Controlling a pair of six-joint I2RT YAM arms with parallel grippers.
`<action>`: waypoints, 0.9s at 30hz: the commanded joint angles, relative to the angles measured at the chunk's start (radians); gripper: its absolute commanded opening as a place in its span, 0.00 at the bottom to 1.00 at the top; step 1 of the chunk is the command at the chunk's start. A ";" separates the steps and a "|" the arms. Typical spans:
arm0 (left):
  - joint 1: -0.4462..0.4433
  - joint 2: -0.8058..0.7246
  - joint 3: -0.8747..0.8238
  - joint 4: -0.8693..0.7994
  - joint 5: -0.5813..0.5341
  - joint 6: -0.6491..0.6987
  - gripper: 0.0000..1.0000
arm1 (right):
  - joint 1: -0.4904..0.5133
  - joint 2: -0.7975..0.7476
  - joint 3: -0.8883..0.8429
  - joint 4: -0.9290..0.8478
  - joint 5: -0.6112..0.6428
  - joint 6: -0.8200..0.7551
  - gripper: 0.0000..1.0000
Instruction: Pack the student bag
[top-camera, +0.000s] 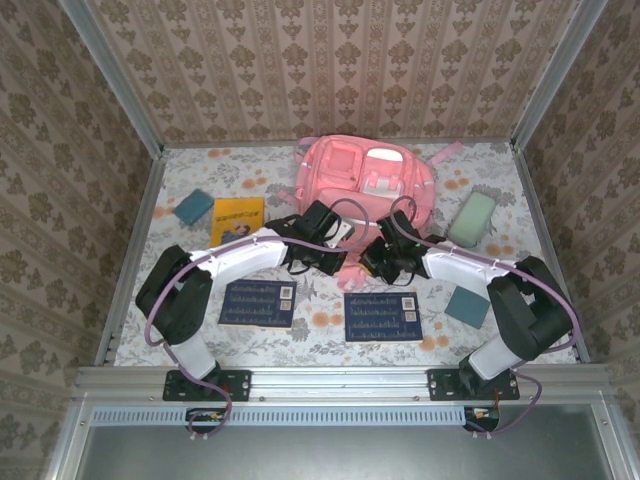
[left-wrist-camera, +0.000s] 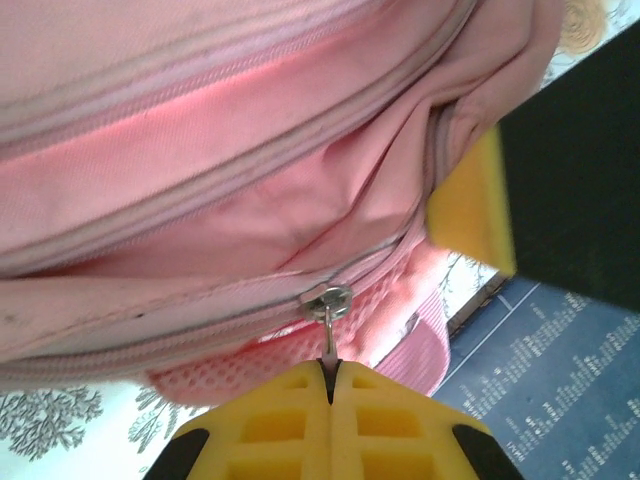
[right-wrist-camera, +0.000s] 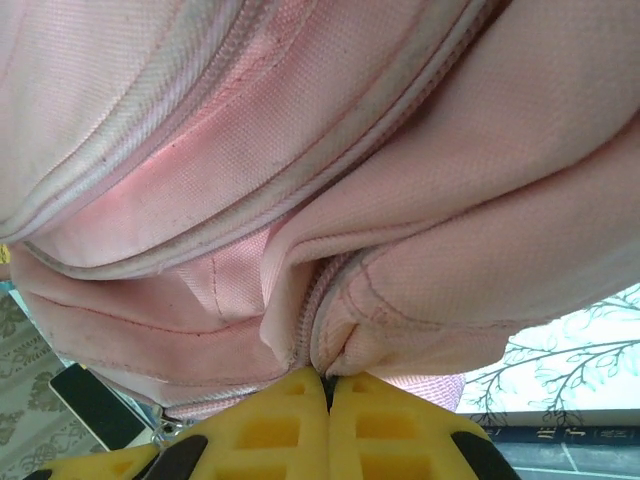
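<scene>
Student bag (top-camera: 345, 178): pink, far middle of surface (top-camera: 320, 335).
Left tool (left-wrist-camera: 328, 375): together, clamped on zipper pull (left-wrist-camera: 327, 306).
Right tool (right-wrist-camera: 328, 382): together, pinching pink bag fabric.

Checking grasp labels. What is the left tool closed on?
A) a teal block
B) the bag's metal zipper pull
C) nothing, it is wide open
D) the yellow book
B: in the left wrist view the left tool is shut, and the zipper pull of the student bag hangs down into the seam between its yellow fingers.
</scene>
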 joint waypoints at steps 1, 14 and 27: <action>0.034 -0.021 0.022 -0.086 -0.062 0.027 0.00 | -0.049 -0.048 0.029 -0.075 0.064 -0.074 0.00; 0.250 0.135 0.173 -0.181 -0.206 0.116 0.00 | -0.216 -0.188 0.031 -0.205 0.055 -0.256 0.00; 0.172 0.130 0.225 -0.121 -0.069 0.158 0.00 | -0.271 -0.131 0.138 -0.255 -0.065 -0.375 0.43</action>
